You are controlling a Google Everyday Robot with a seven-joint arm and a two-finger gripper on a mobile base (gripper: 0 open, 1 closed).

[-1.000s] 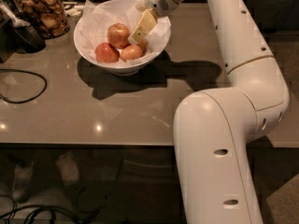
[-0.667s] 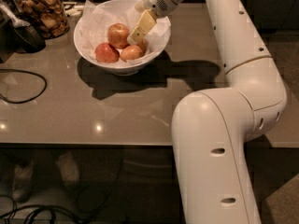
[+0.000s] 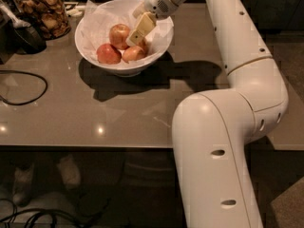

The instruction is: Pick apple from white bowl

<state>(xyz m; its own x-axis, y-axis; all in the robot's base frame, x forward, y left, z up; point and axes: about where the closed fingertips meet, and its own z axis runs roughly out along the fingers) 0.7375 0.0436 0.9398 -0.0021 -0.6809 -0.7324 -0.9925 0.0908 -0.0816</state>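
The white bowl (image 3: 95,49), lined with crinkled white paper, stands at the back of the grey table. It holds an orange-red and yellow apple (image 3: 118,33) at the back, a darker red apple (image 3: 108,54) at the front left and a paler tan apple (image 3: 133,54) at the front right. My gripper (image 3: 136,35) reaches down into the bowl from the upper right. Its tip is just right of the orange-red apple and above the tan one. It hides whatever lies at the bowl's right side.
A glass jar of brown snacks (image 3: 42,14) stands left of the bowl, with a dark object (image 3: 23,36) beside it. A black cable (image 3: 28,87) loops on the table's left. My white arm (image 3: 237,103) crosses the table's right side.
The gripper has shifted slightly left and down inside the bowl, closer to the apples. The bowl and apples have not moved.
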